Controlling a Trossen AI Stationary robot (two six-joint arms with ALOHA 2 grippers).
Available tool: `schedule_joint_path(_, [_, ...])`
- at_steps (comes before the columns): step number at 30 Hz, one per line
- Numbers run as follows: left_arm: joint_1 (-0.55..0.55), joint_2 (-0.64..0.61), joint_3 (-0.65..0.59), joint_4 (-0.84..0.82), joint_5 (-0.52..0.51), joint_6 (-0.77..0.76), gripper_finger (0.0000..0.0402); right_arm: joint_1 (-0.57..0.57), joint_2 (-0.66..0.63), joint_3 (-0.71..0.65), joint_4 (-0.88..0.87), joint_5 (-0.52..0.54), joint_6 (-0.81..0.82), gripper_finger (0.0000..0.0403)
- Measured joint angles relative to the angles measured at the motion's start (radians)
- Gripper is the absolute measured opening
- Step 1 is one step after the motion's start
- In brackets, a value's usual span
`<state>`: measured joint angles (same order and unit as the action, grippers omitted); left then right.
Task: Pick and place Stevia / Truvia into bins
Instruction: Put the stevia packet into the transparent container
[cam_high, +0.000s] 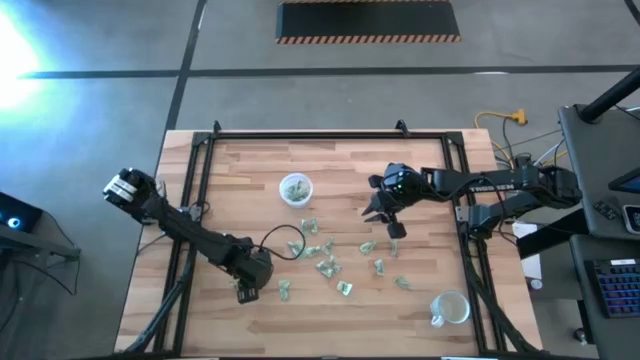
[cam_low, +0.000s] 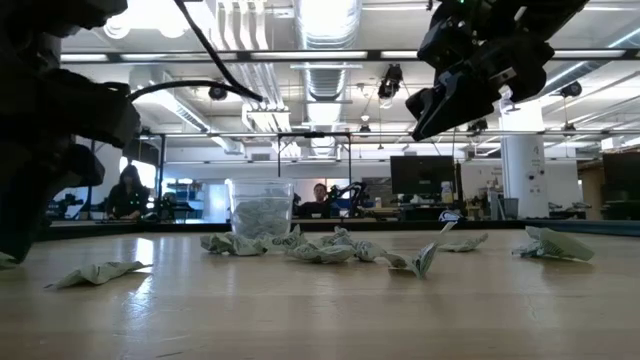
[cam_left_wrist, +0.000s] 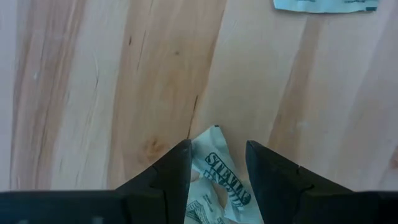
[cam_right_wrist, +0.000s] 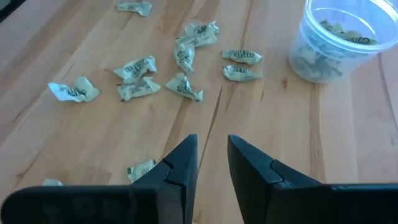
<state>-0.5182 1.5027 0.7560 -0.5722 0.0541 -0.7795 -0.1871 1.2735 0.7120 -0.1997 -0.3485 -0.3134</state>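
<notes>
Sachets (cam_high: 325, 262) litter the table between the partly open left gripper (cam_left_wrist: 217, 180) and the raised, slightly parted right gripper (cam_right_wrist: 212, 165).

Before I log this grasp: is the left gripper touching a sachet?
Not touching yet. In the left wrist view, the sachet lies loose between the left gripper's open fingers, which have not closed on it.

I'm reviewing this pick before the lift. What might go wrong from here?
1. The left end effector has not yet closed on the crumpled sachet; the sachet could slip out during the lift.
2. The filled cup sits a short way from it, but the sachet could still drop on the way.
3. The right end effector hovers over the loose sachets, so the arms' paths may cross.
</notes>
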Motion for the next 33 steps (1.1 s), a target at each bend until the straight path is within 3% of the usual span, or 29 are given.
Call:
schedule_joint_path(8, [0.001,-0.003,-0.001,-0.003,0.0,0.005,0.0126,0.0,0.003,0.0,0.001,0.0,0.0,0.007])
schedule_joint_path(18, [0.001,-0.002,-0.003,-0.005,-0.004,0.058,0.0016,0.0,0.003,0.0,0.002,0.0,0.0,0.0074])
schedule_joint_path(23, [0.001,0.0,0.01,-0.006,-0.024,0.096,0.0009,0.0,0.003,0.0,0.006,0.0,-0.003,0.0068])
schedule_joint_path(29, [0.001,0.0,0.088,-0.004,-0.18,0.301,0.001,0.0,0.003,0.0,0.031,0.0,-0.004,0.0073])
schedule_joint_path(33, [0.003,0.0,0.152,-0.002,-0.446,0.491,0.001,0.0,0.004,0.0,0.038,0.001,-0.006,0.0074])
